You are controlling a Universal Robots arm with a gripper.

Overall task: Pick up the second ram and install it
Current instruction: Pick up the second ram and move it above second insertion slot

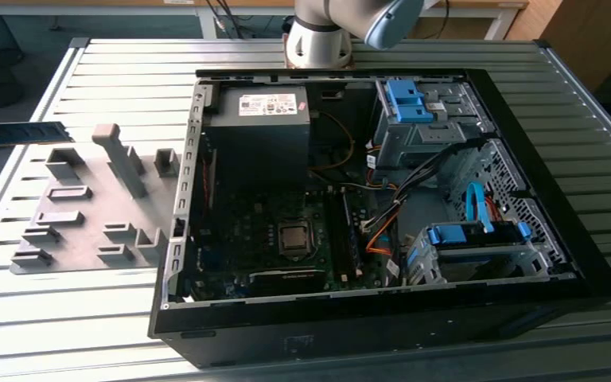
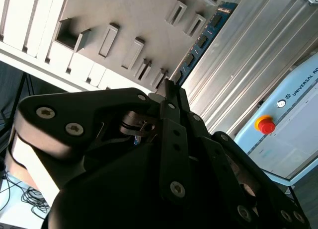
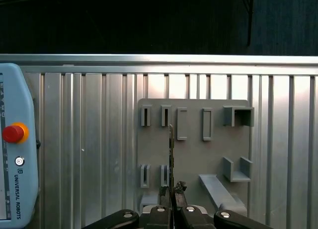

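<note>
A black robot claw is clenched on the second ram, a thin blue-green circuit-board stick. In the first wrist view the stick is seen edge-on, a narrow line running straight out from between the claw's two fingertips. In the second wrist view the claw's dark body is close to the camera. There the stick reaches away from its tips, with its flat side showing a row of dark chips.

Beyond the claw's tips lies a grey fixture plate with raised slot blocks. It rests on a table of ribbed metal slats. In the exterior view the stick is held level in the air, near the corner of the plate.

The plate lies between the claw and an open black computer case. Inside the case, well apart from the claw, are:
- a motherboard with long black slots
- a dark power supply
- blue drive brackets

The arm's base stands at the case's far edge. A pale blue control pendant with a red button lies on the table off to one side of the claw.
</note>
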